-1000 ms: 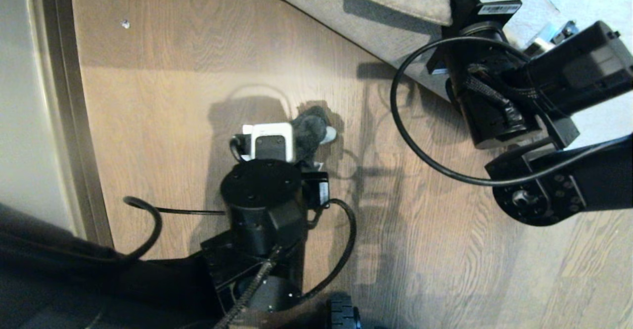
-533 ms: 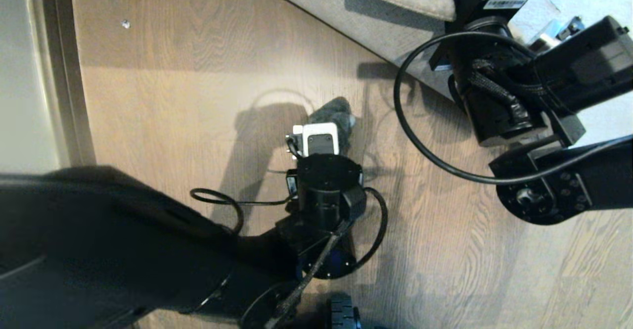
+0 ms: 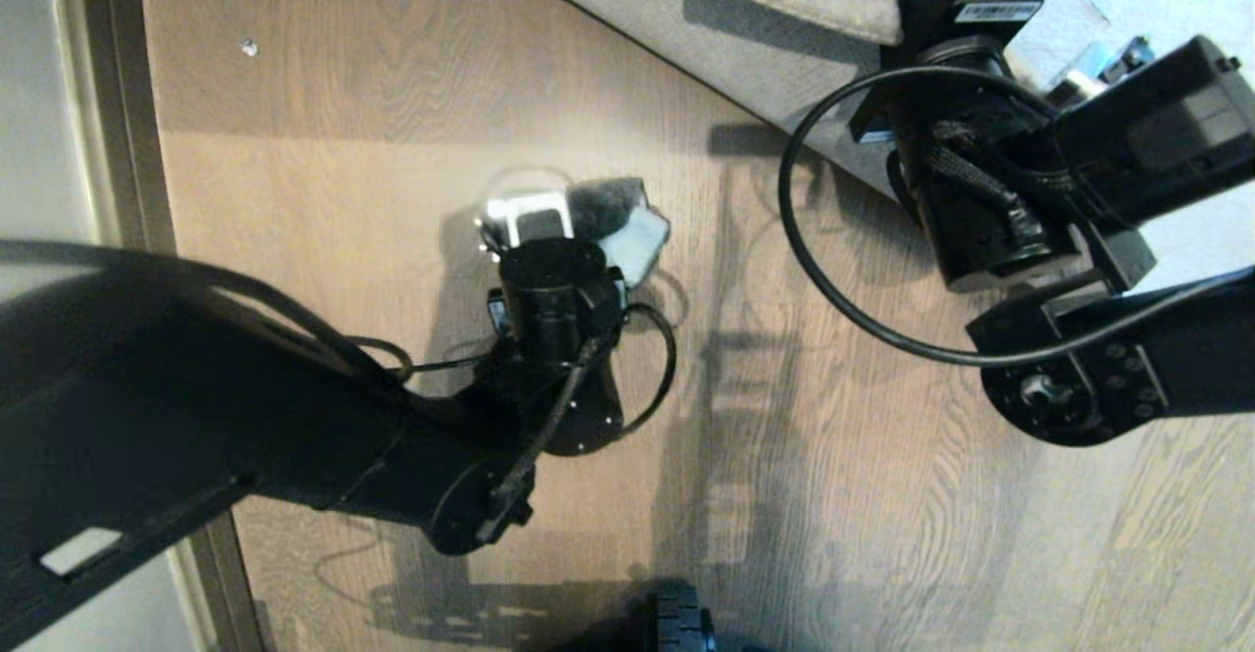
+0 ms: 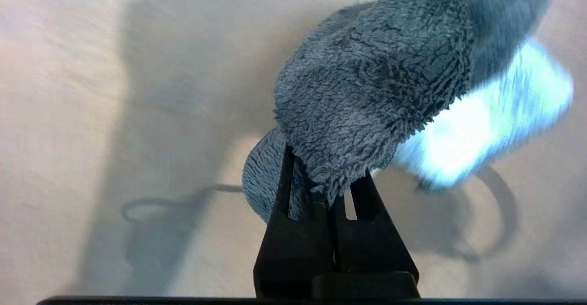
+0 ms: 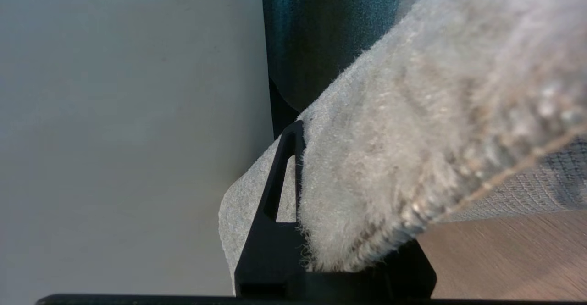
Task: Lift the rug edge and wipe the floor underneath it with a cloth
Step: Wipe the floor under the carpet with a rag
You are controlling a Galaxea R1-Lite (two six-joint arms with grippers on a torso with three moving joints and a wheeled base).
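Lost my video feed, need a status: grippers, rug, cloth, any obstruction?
Left gripper shut on the cloth, over bare floor. Right gripper shut on the rug edge, holding it lifted. Nothing seen blocking the floor.

The head camera looks steeply down on the floor [image 3: 863, 495]. The left wrist camera sits close behind the cloth [image 4: 367, 94], the right close against the rug edge [image 5: 412, 158]; the cloth appears from above, the rug edge from the side.

Dark skirting strip [image 3: 147, 93] by pale wall [image 3: 39, 93]; small speck [image 3: 249, 46] nearby.
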